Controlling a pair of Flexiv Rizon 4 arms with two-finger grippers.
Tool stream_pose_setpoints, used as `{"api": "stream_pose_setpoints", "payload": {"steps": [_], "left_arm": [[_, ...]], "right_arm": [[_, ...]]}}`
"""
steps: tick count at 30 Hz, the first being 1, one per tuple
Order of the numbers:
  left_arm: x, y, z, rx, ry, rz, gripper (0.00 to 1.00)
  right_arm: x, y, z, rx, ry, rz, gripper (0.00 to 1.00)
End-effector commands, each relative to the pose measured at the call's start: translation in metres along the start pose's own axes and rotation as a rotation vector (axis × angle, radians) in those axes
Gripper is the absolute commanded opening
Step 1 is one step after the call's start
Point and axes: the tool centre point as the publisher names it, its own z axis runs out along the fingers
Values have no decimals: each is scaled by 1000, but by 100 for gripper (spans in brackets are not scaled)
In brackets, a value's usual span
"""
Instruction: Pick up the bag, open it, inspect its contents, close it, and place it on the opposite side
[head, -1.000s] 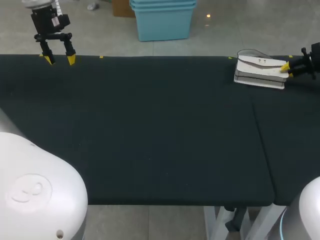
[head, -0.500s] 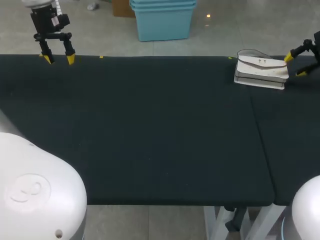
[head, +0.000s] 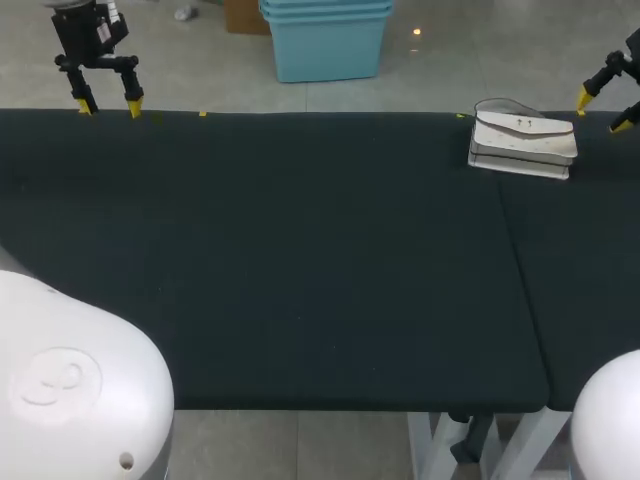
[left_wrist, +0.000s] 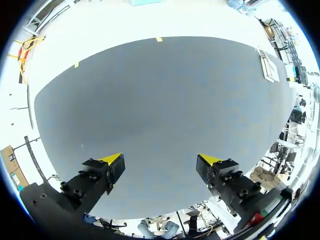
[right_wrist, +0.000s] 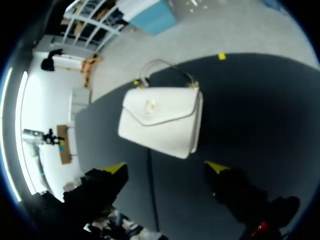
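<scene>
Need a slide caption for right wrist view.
Open right claw, closed white bag lying ahead on the dark table.

The bag looks plain off-white to me all over, with a small gold-toned clasp on its flap. The bench under it wears an unpatterned dark, almost black cloth, with a few tiny yellow tape marks along the far edge. My left fingers and right fingers are black with bright yellow tips, and the arm housings nearest the camera are glossy white.
</scene>
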Motion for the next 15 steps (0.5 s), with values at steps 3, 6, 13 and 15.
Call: {"api": "stream_pose_setpoints", "payload": {"steps": [3,6,13,15], "left_arm": [[9,19,-2,205,-66,-22,100],[8,19,-3,219,-66,-27,100],[4,17,-6,268,-68,-49,100],[2,17,-8,282,-68,-58,100]], "right_arm": [[13,-31,-4,-233,-207,2,100],[17,-37,-3,-255,-254,4,100],[24,-49,-6,-283,-333,-1,100],[26,-52,-7,-289,-347,0,100]]}}
